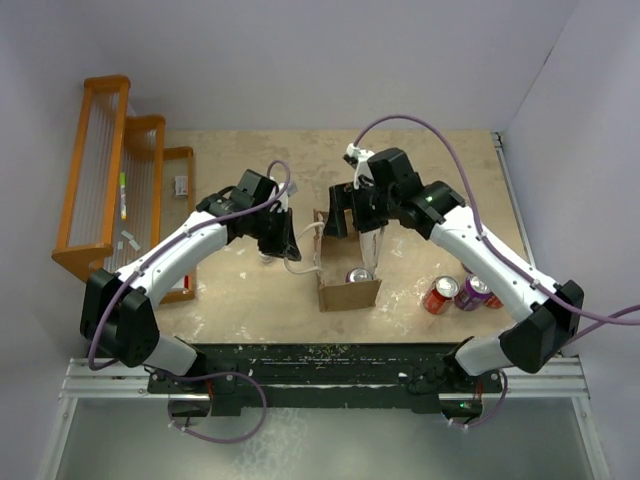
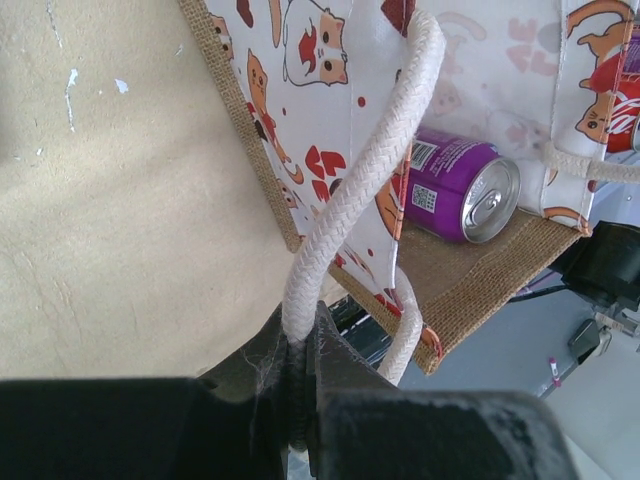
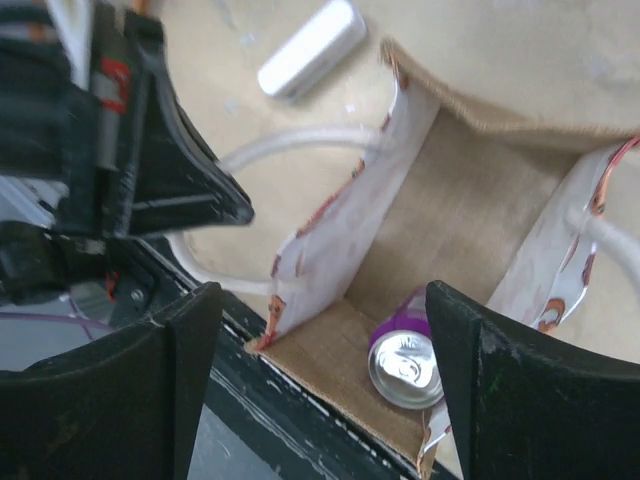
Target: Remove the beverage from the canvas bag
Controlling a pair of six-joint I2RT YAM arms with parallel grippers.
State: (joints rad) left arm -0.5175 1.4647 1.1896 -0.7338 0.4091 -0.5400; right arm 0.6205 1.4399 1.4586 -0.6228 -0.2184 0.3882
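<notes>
Status: left claw (image 2: 302, 360) is clamped on one white braided cord handle (image 2: 352, 190) of the small boxy canvas bag (image 1: 350, 292), which has tan burlap panels and white faces with red-orange print. Judging by the taut cord, I'm tugging that side out so the mouth gapes.

Right claw (image 3: 322, 300) is spread wide with nothing between the fingers, and it hangs right over the open mouth.

Target is the purple aluminium drink can with a silver lid (image 3: 404, 368). It's inside the bag, low down against the burlap panel nearest my bases.

Key geometry:
- The can is below the right claw, off-centre toward its right-hand finger (image 3: 500, 390) in the wrist view.
- The lid faces that camera, so the long axis runs roughly along my approach.
- The left wrist view suggests the can leans on the burlap. I can't tell the exact tilt.
- The right arm is nearer and free. The left is busy holding the bag.

My read: shift the right claw toward the near wall to straddle the can before descending, and watch the printed side wall.

The red can (image 1: 438, 296) and second purple can (image 1: 472, 292) on the table beside the bag aren't the target.
</notes>
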